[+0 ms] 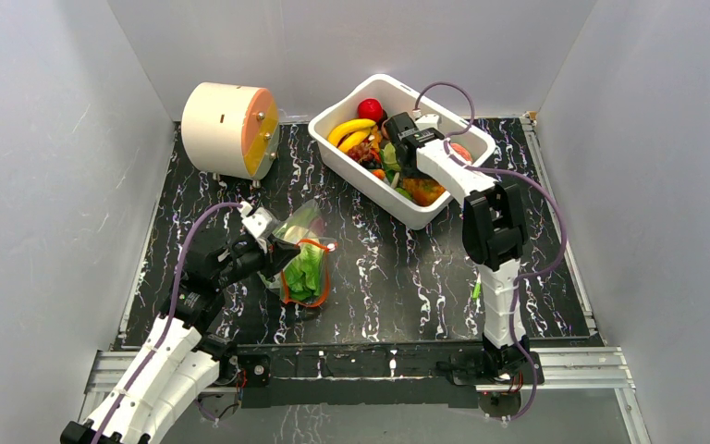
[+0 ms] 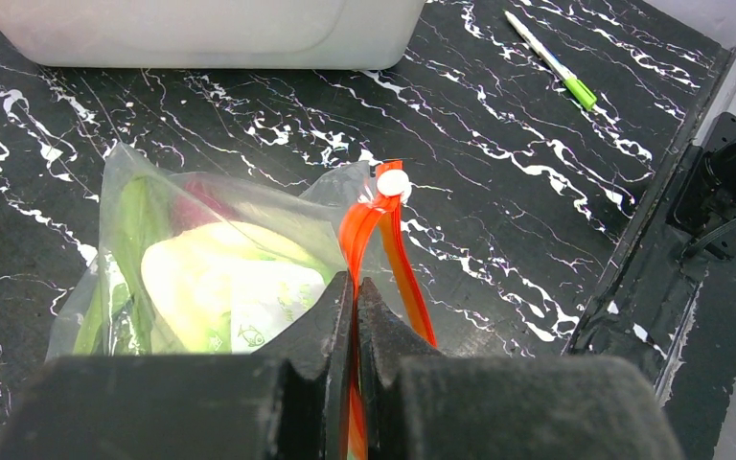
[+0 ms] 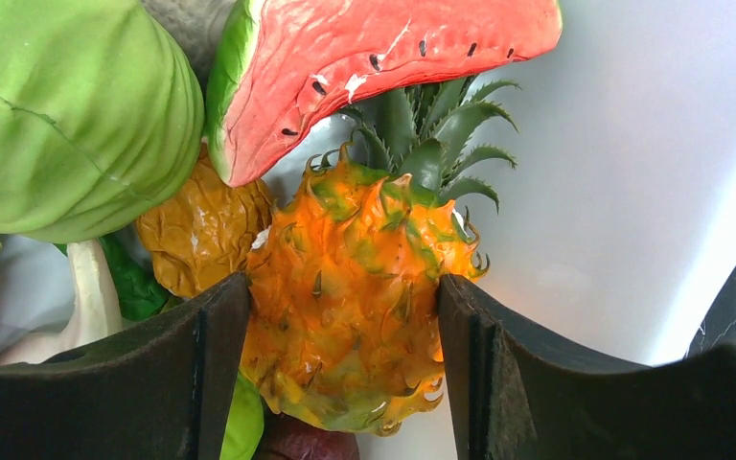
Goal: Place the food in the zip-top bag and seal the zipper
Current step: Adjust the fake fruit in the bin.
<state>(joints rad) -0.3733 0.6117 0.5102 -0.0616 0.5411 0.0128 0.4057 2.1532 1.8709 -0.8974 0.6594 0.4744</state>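
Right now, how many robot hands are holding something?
2. The left gripper pinches the zipper of the zip-top bag; the right gripper, inside the white tub, clamps the toy pineapple.

Clear bag, orange zipper, holds greens

No words, numbers or brand names can be read anywhere. A small white label with faint green print and a tiny fish-like mark shows through the clear zip-top bag, its lettering too blurred to make out.
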